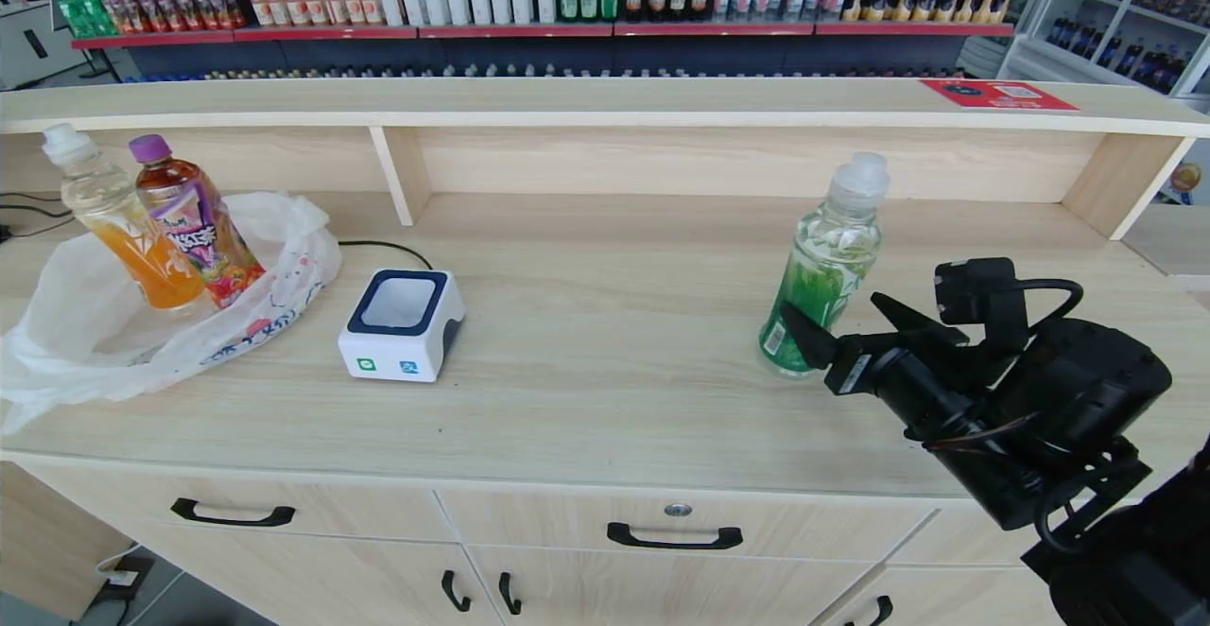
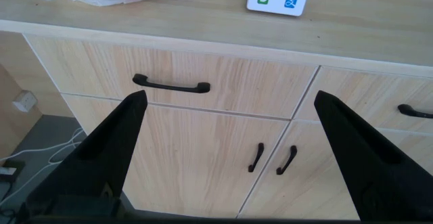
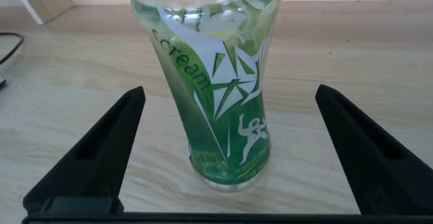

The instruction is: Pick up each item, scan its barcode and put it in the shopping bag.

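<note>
Right of centre in the head view, the green bottle stands upright on the counter with the right gripper wide open and lined up on it, apparently for a grasp, while 2 bottles sit in the shopping bag at left and the left gripper is open too.

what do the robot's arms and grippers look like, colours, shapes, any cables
The left gripper and right gripper are matte black, each with two flat, wedge-shaped fingers tapering to the tips. The right arm is black with bulky rounded housings, a boxy block on top, a looping black cable, a thin reddish wire and a small white label near the gripper's base.
</note>
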Available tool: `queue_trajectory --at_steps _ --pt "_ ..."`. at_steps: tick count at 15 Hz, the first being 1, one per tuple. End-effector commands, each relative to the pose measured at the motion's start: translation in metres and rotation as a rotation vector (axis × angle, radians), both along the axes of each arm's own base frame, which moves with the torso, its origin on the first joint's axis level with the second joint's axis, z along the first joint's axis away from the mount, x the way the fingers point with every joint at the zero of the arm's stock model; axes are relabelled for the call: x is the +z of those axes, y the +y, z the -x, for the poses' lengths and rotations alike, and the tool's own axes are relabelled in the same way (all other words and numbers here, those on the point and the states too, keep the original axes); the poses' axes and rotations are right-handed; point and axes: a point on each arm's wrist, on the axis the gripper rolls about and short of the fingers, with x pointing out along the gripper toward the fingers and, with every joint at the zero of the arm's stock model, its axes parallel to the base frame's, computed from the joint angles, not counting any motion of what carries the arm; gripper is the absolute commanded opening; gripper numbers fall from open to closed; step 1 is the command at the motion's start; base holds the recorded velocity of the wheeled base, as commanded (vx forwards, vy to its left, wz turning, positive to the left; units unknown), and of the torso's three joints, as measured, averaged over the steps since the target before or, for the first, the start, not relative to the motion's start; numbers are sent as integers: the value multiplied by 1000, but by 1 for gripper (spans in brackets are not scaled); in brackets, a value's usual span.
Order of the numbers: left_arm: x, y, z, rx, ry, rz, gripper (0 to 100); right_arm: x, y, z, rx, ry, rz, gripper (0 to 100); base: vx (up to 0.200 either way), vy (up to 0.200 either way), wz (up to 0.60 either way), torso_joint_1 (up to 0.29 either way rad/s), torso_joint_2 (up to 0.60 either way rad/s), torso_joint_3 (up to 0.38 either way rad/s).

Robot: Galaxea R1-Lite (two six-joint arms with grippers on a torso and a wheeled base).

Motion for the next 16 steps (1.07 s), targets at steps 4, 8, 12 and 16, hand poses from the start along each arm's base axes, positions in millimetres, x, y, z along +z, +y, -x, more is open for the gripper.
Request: queue_trajectory --at_steps 4,8,12,16 --pt "0 0 0 0 0 1 100 -2 11 -18 -5 -19 -14 100 0 0 0 0 0 0" --pt "0 0 0 0 0 1 100 2 17 -29 -13 -51 -29 100 0 0 0 0 0 0" --pt "0 0 0 0 0 0 100 6 20 -35 -14 -73 -32 100 0 0 0 0 0 0" --pt "0 0 0 0 0 1 100 -4 20 -37 -16 -42 -25 100 0 0 0 0 0 0"
